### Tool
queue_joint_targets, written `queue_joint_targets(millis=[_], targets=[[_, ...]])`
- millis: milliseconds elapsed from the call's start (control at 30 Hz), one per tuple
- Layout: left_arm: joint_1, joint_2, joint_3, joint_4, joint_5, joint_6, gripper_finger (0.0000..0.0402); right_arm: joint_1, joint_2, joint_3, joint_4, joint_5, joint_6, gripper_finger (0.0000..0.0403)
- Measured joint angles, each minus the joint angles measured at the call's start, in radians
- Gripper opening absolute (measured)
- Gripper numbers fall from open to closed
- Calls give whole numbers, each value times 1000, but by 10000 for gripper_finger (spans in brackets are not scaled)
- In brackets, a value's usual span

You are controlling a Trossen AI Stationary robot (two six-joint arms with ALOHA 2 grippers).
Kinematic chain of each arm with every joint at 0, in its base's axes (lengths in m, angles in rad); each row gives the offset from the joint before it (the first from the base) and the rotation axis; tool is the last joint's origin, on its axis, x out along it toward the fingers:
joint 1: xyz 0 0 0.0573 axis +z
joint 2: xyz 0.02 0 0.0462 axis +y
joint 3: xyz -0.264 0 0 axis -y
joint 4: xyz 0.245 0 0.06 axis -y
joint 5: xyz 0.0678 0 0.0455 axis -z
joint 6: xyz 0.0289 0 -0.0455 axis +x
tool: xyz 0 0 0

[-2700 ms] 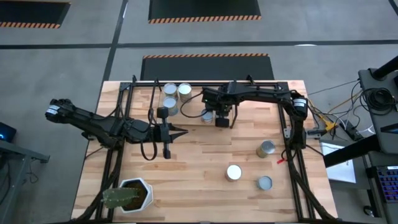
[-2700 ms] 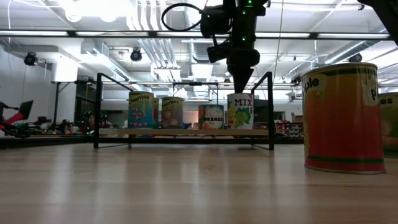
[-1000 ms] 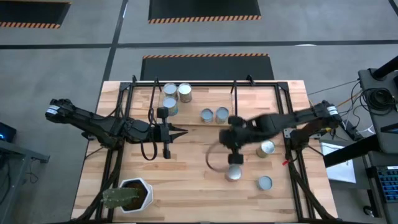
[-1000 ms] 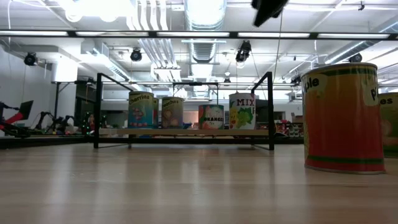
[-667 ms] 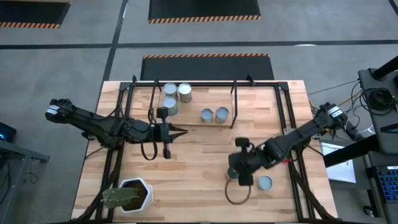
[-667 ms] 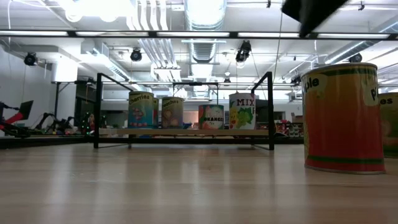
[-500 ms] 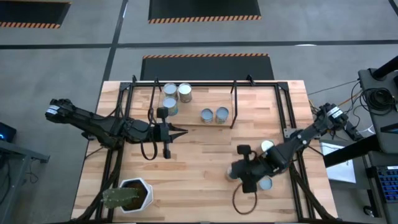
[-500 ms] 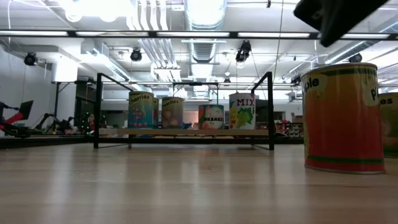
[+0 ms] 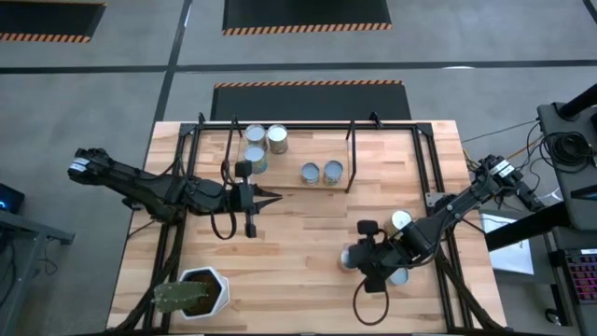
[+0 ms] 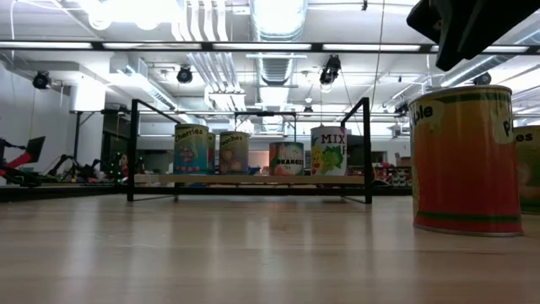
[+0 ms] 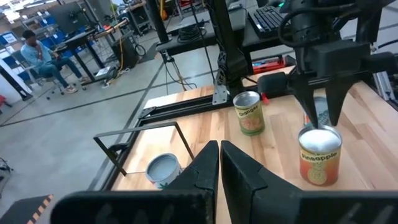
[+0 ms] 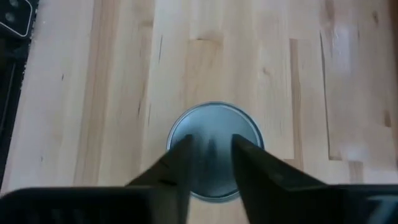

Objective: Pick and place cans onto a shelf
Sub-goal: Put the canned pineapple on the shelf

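My right gripper [image 12: 210, 142] hangs just above the silvery top of a red-and-yellow can [image 12: 214, 127] that stands on the table right of centre. Its fingers point down and stand slightly open over that top [image 11: 320, 138], apart from it. Two more cans [image 9: 401, 220] [image 9: 398, 275] stand beside it on the table. Several cans [image 9: 321, 173] stand upright on the shelf [image 10: 253, 179] at the far side. My left gripper [image 9: 275, 197] hovers shut left of centre, near the shelf's front.
A white hexagonal plant pot [image 9: 201, 289] stands at the near left corner. Black frame rails [image 9: 438, 205] run along the table's left and right sides. Bare wood lies between the shelf and the near edge.
My right gripper has swung from the table's middle toward the near edge and come over the red-and-yellow can, and it has held there for the last half second. In the low view it has moved to the top right. The cans have stayed in place.
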Motion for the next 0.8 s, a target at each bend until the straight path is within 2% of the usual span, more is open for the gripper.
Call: queue_joint_targets(millis=[267,433,533,800], targets=[[0,0,0,-2,0,-13,0,0,14,0,-4,12,27,281],[0,0,0,-3,0,-13,0,0,30,-1,-4,-38,37,359],[0,0,0,-3,0,-13,0,0,36,-1,-5,-70,44,376],[0,0,0,-2,0,-13,0,0,40,-1,-39,-62,42,380]])
